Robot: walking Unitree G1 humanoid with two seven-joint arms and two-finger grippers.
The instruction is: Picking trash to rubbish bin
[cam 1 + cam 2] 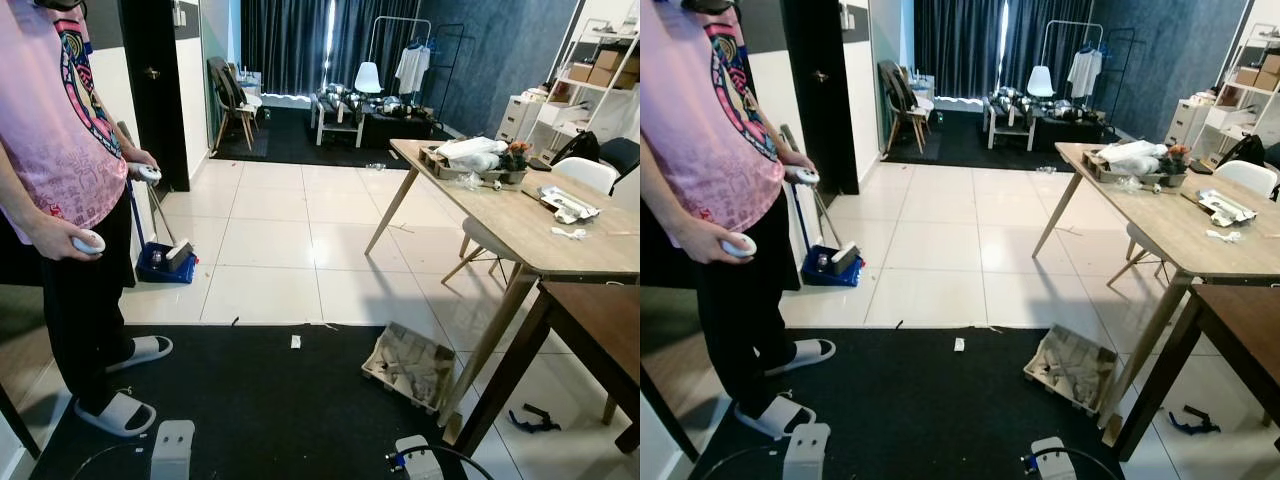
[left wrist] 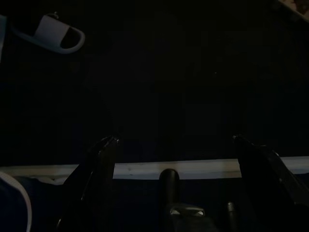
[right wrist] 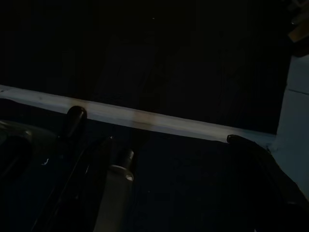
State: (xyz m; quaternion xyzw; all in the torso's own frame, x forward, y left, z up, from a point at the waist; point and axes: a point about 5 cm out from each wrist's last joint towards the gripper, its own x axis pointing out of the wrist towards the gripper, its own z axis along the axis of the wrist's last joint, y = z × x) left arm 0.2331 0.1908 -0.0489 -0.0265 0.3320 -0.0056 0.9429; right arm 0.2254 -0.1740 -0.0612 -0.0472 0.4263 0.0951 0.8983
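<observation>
L tool (image 2: 174,145): my left arm hangs idle over black rug (image 1: 250,400); fingers spread wide, nothing held.
R tool (image 3: 169,145): same, hanging low over rug edge; fingers apart, empty.
Trash: small white scrap (image 1: 296,341) on rug nr tile edge, well ahead of both tools.
Cardboard tray (image 1: 408,364): on rug by leg of wooden surface (image 1: 520,225), tilted.
Person (image 1: 60,180): stands to my left, pink shirt, controller in each hand, white slippers.
Dustpan (image 1: 166,262): blue, on tiles nr doorway.
</observation>
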